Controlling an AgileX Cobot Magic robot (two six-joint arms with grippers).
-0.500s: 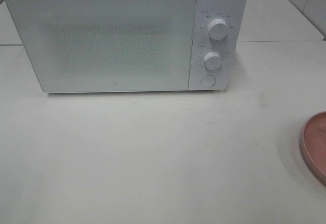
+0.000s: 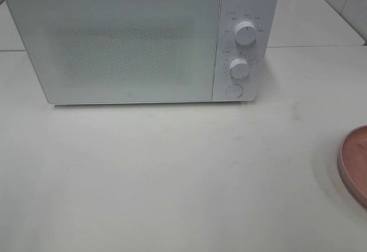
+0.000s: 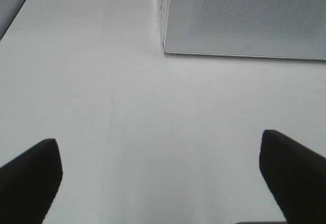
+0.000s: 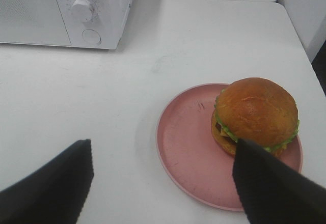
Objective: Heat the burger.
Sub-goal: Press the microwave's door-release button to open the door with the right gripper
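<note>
White microwave (image 2: 114, 40) with door shut, pink plate (image 2: 355, 166), pale table (image 2: 172, 177)

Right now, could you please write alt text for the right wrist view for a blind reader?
A burger sits off-centre on a pink plate on a white table, the open right pincer hovering near; a white microwave stands beyond.

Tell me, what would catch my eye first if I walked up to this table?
The big white box-shaped microwave oven dominates the back of the pale table, standing closed. Next comes the golden-brown burger with green lettuce frill, which sits toward one edge of a round pink plate. The plate lies off to the table's right, nearer the front than the oven.
</note>
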